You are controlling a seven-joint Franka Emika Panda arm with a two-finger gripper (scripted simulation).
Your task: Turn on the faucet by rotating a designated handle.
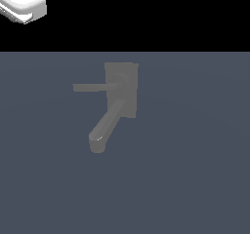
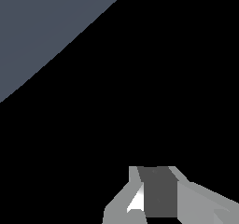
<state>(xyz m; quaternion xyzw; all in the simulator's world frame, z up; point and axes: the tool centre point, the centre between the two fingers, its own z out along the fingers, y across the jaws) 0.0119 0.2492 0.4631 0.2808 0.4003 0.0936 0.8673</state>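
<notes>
The faucet (image 1: 121,89) is a matte grey fixture in the middle of the exterior view, with a flat rectangular back plate. Its thick rounded spout (image 1: 103,128) runs down toward the exterior view's left. The handle (image 1: 90,87) is a thin flat bar that sticks out level from the plate's hub toward the exterior view's left. My gripper (image 2: 158,171) appears in the wrist view, as grey fingers (image 2: 122,204) around a dark face, with no clear gap to judge. It touches nothing, and the faucet is out of the wrist view.
Part of my gripper's white body sits in the exterior view's top left corner, far from the faucet. The blue-grey floor (image 1: 185,169) spreads around the fixture, with black background above it. The wrist view shows a wedge of that floor (image 2: 42,27).
</notes>
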